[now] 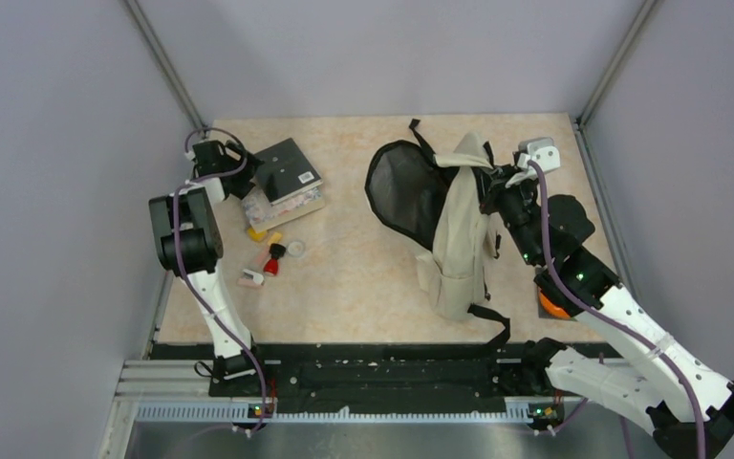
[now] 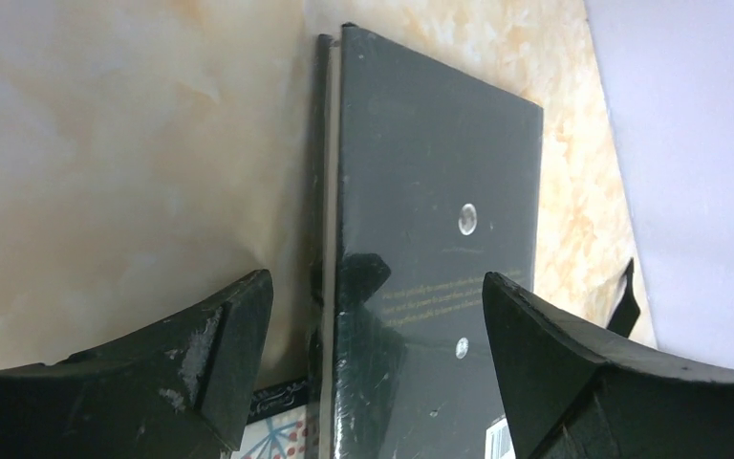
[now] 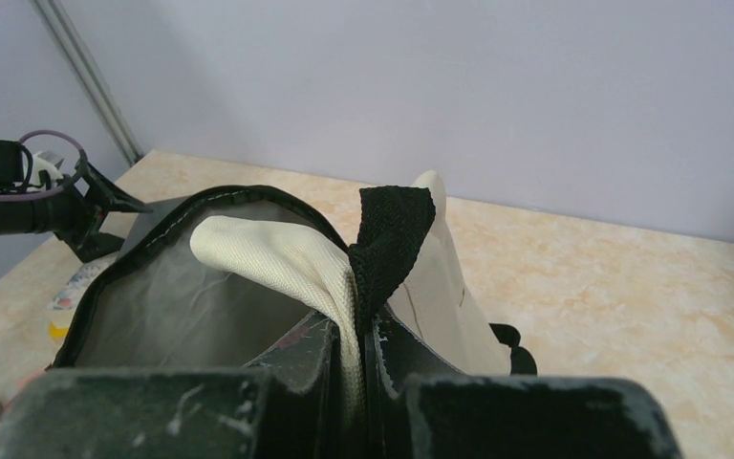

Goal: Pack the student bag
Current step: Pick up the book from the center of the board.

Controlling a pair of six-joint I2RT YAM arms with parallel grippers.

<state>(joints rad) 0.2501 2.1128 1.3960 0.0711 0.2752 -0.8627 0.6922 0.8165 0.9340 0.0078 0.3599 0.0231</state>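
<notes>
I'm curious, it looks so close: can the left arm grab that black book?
Probably yes: the left gripper is open and right at the black book, with nothing in between.

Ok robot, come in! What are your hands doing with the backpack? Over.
Left gripper open over the black book. Right gripper shut on the edge of the backpack, mouth held open. Nothing blocking the mouth.

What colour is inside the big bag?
Dark grey inside the student bag; right wrist view shows it best.

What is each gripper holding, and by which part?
Right gripper pinches the bag by its cream rim, beside the black loop. Left gripper holds nothing; its open jaws straddle the notebook.
</notes>
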